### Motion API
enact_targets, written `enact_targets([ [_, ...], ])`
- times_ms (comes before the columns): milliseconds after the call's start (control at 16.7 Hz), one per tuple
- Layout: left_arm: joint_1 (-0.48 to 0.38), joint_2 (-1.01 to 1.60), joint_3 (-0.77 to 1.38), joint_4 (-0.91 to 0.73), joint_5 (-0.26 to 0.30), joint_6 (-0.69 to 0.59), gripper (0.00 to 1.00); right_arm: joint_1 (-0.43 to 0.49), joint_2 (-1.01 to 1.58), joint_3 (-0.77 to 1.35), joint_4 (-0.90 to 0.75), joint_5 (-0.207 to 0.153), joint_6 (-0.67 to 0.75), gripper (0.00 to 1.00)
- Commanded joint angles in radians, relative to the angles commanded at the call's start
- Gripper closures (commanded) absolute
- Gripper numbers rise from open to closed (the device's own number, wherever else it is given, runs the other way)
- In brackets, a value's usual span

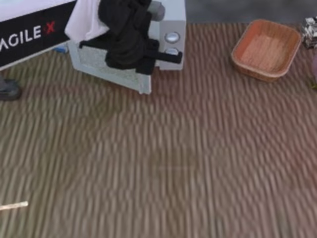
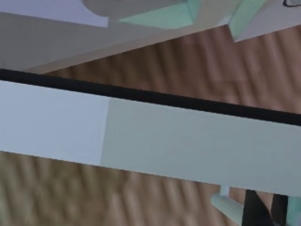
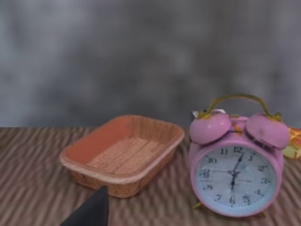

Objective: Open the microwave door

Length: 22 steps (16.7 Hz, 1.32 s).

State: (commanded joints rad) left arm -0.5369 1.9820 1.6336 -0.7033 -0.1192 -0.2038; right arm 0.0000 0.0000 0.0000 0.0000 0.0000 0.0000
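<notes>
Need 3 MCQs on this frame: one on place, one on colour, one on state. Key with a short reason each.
1. Where is the orange basket in the top view?
A. far right of the table
B. near left corner
C. inside the microwave

2. What colour is the alarm clock in the right wrist view?
A. green
B. pink
C. black

3. How does the microwave door stand?
A. flush shut against the oven front
C. lying flat on the table
B. swung partly out from the microwave

Key: 1 A, the basket sits at the far right, right of the microwave. 2 B, its body and both bells are pink. 3 B, the door angles out from the front, with the left arm over it; its claw is hidden.
</notes>
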Motion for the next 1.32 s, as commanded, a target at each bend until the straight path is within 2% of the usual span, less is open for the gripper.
enact_targets([
  [180,-0.002,-0.008,-0.015,0.006,0.013,0.011,1.0,0.0,0.0,0.0,0.0,0.0,0.0,0.0],
  [540,0.031,-0.082,-0.116,0.043,0.071,0.124,1.0,0.0,0.0,0.0,0.0,0.0,0.0,0.0],
  [1320,0.031,-0.084,-0.118,0.044,0.072,0.126,1.0,0.0,0.0,0.0,0.0,0.0,0.0,0.0],
])
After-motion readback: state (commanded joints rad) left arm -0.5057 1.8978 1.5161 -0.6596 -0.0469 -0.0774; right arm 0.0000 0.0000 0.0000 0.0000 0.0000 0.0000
